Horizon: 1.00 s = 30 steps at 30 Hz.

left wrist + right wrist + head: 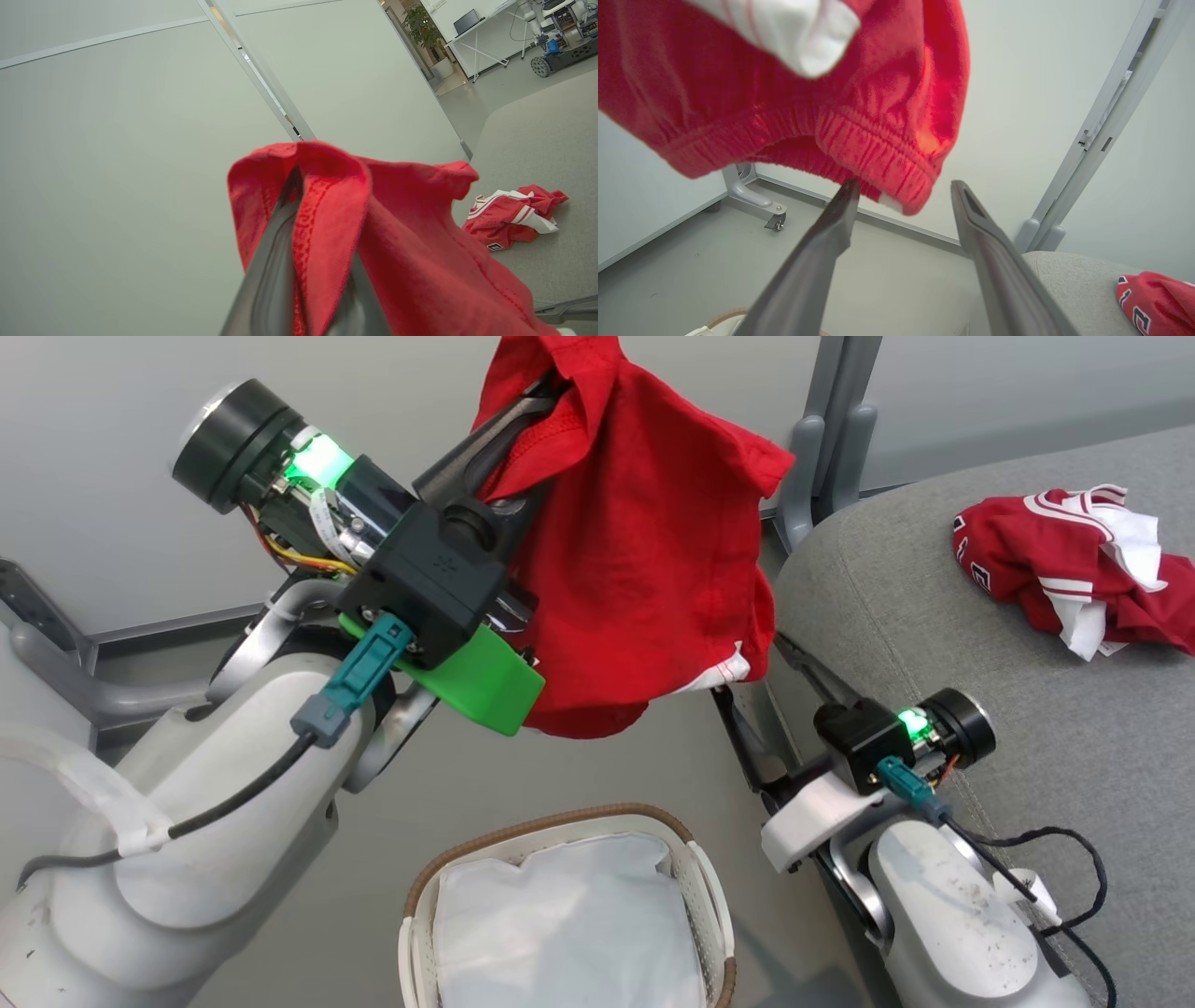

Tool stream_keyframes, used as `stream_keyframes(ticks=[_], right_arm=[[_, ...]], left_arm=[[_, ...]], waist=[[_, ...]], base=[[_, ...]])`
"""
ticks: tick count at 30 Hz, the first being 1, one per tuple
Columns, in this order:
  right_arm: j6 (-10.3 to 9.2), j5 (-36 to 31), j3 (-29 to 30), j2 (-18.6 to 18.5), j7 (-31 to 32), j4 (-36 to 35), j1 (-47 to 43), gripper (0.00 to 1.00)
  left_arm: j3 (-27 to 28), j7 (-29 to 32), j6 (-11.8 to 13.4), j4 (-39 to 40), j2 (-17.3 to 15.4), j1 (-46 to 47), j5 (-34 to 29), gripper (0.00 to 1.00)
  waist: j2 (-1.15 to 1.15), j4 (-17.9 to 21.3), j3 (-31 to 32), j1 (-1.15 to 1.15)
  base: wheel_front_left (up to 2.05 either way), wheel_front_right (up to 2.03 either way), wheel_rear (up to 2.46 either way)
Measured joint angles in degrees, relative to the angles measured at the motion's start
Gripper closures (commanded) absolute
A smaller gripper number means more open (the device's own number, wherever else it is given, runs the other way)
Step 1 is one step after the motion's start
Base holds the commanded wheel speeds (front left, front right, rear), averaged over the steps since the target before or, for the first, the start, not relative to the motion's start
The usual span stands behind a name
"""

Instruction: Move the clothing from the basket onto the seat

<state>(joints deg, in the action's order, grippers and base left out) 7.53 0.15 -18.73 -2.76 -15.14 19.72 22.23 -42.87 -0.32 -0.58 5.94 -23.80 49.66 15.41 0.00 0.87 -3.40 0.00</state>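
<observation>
While one red-and-white sports garment (1064, 560) already lies on the large grey woven-fabric couch seat (934, 644) and the small white perforated basket (523, 831) looks emptied to its lining (560, 915), the left gripper (527, 415) clenches the last red soft garment (635, 551) aloft, the right gripper (905, 191) spread empty beneath it.

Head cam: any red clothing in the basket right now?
No, the basket holds its white cloth lining, with no red fabric visible in it.

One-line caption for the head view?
Left gripper holds red shorts clear of the basket; a second red garment lies on the seat.
</observation>
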Motion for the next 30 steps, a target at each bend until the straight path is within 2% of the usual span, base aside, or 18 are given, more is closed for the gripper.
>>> stream_keyframes(ticks=[11,12,13,16,25,26,27,28,29,30], right_arm=[[0.0,-3.58,2.65,-0.02,0.0,-5.36,2.42,0.0],[0.0,-3.77,2.3,-0.02,0.0,-5.17,2.68,0.43],[0.0,-3.88,2.05,-0.02,0.0,-4.91,2.91,0.68],[0.0,-3.79,1.71,-0.02,0.0,-4.33,3.29,1.0],[0.0,-3.03,0.76,-0.02,0.01,-5.61,3.41,1.0],[0.0,-3.01,0.75,-0.02,0.0,-5.91,3.35,1.0],[0.0,-2.94,0.77,-0.01,0.0,-6.15,3.28,1.0],[0.0,-2.88,0.82,-0.02,0.0,-6.44,3.21,1.0],[0.0,-2.82,0.89,-0.02,0.01,-6.68,3.09,1.0],[0.0,-2.8,0.92,-0.02,0.01,-6.84,3.0,1.0]], left_arm=[[-1.69,-0.91,-0.34,0.0,0.08,-1.67,0.97,1.0],[-1.68,-1.55,-0.34,0.02,0.14,-1.99,1.41,1.0],[-1.68,-1.88,-0.34,0.01,0.23,-2.29,1.8,1.0],[-1.78,-2.89,-0.14,-0.77,0.35,-3.91,2.48,1.0],[-1.47,-8.72,1.74,-5.12,0.88,-11.2,6.0,1.0],[-1.37,-9.68,2.24,-5.81,1.11,-12.3,6.3,0.84],[-1.31,-10.37,2.56,-6.42,1.31,-13.17,6.59,0.61],[-1.34,-11.04,2.79,-7.21,1.48,-14.3,6.92,0.16],[-1.43,-11.62,2.86,-8.12,1.65,-15.39,7.39,0.0],[-1.37,-12.09,2.93,-8.82,1.83,-16.31,7.88,0.0]], waist=[[0.0,-0.82,0.47,0.0],[0.0,-0.82,0.54,0.0],[0.0,-0.82,0.62,0.0],[0.0,-0.82,0.84,0.0],[0.0,-0.45,1.14,0.0],[0.0,-0.39,1.14,0.0],[0.0,-0.36,1.13,0.0],[0.0,-0.32,1.1,0.0],[0.0,-0.29,1.06,0.0],[0.0,-0.26,1.02,0.0]], base=[[0.0,0.0,0.0],[0.0,0.0,0.0],[0.0,0.0,0.0],[0.0,0.0,0.0],[0.0,0.0,0.0],[0.0,0.0,0.0],[0.0,0.0,0.0],[0.0,0.0,0.0],[0.0,0.0,0.0],[0.0,0.0,0.0]])
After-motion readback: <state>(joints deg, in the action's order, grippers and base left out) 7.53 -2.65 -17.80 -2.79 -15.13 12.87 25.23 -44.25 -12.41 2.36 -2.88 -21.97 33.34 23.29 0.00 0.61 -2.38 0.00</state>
